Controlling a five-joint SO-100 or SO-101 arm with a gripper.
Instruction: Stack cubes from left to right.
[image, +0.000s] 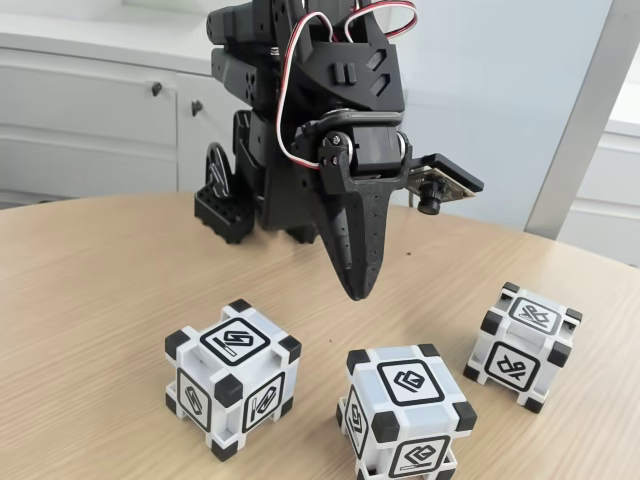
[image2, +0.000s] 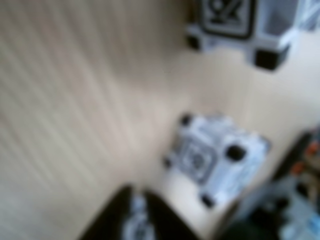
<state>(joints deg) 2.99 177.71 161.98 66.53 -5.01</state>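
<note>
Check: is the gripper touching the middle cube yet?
Apart. In the fixed view the gripper tip hangs above the table, with bare wood visible between it and the middle cube.

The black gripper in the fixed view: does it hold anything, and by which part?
Nothing is held. The black gripper hangs above the wooden table, its tips together, apart from the three white plastic cubes.

The black arm (image: 300, 110) stands at the table's far edge, folded forward so its wrist tilts down toward the near edge. The gripper (image: 357, 290) points downward, its fingers brought together into one tip, hanging above the tabletop without touching it. In the blurred wrist view the gripper (image2: 135, 210) enters from the bottom edge.
</note>
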